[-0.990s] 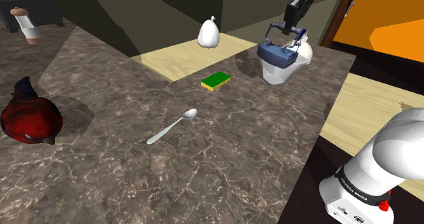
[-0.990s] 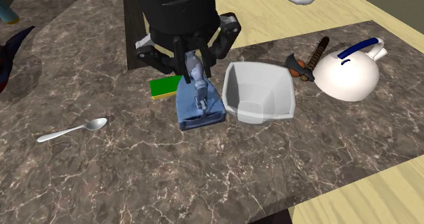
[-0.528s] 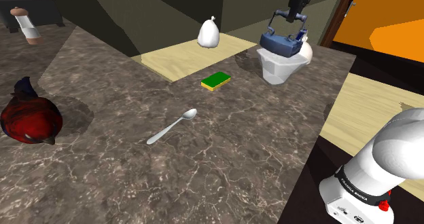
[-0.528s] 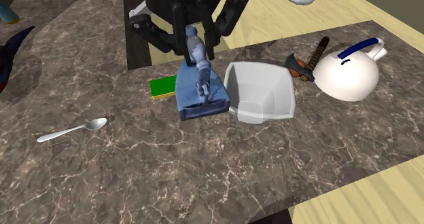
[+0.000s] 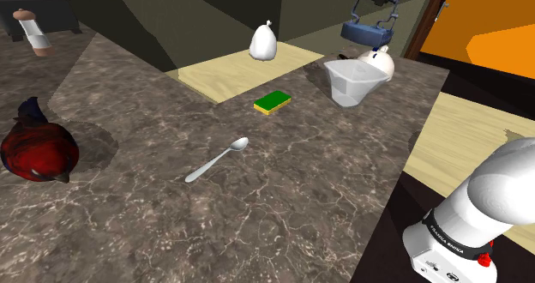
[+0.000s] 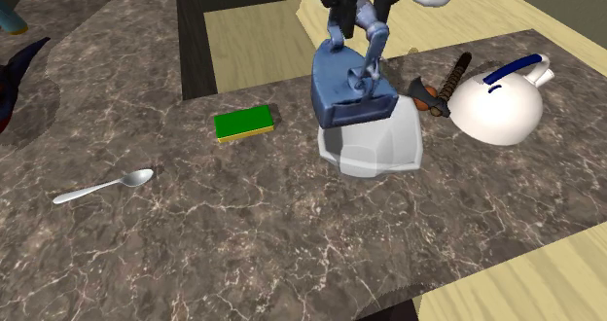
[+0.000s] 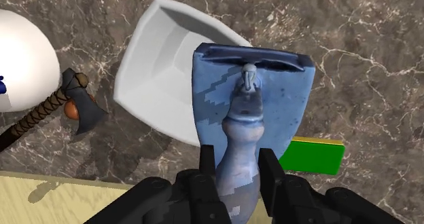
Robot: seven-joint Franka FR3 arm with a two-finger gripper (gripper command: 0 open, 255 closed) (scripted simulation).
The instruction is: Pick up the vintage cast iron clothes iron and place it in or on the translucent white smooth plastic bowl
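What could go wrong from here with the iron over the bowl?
1. In the wrist view the iron covers just one side of the bowl; released now, it may hit the rim and tip the bowl into the hatchet beside it.
2. Its base looks about as wide as the bowl's opening, so it may perch rather than drop in.
3. The fingers clasp only the handle; the iron could swing or slip.
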